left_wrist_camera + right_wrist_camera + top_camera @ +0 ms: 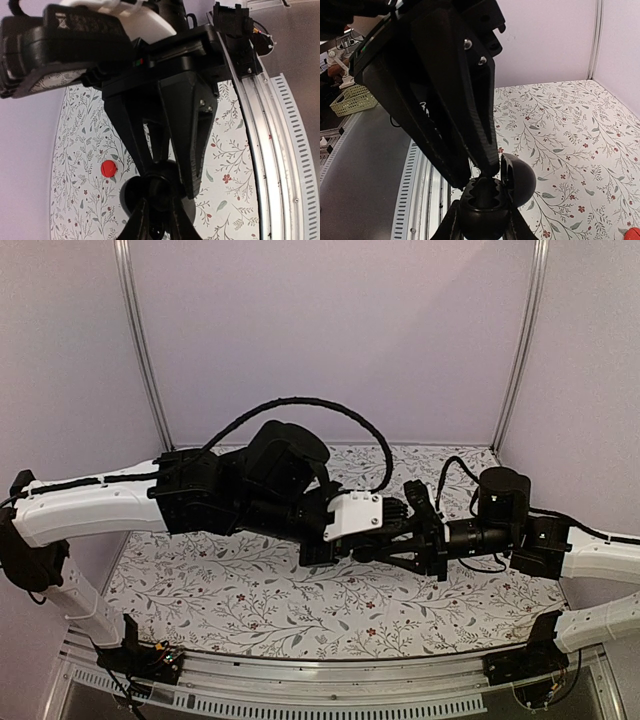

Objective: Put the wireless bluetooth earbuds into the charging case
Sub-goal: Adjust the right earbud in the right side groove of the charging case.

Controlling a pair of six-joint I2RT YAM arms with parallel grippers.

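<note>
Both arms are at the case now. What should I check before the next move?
1. Grip on case by right gripper: ok, jaws shut on it.
2. The lid open: ok.
3. Tips of left gripper at the open case: ok.
4. An earbud in left gripper: cannot tell, none visible.
5. An earbud seated in case: cannot tell, the tips hide the inside.
6. The red disc out of the way: ok, on the table, apart from both grippers.
</note>
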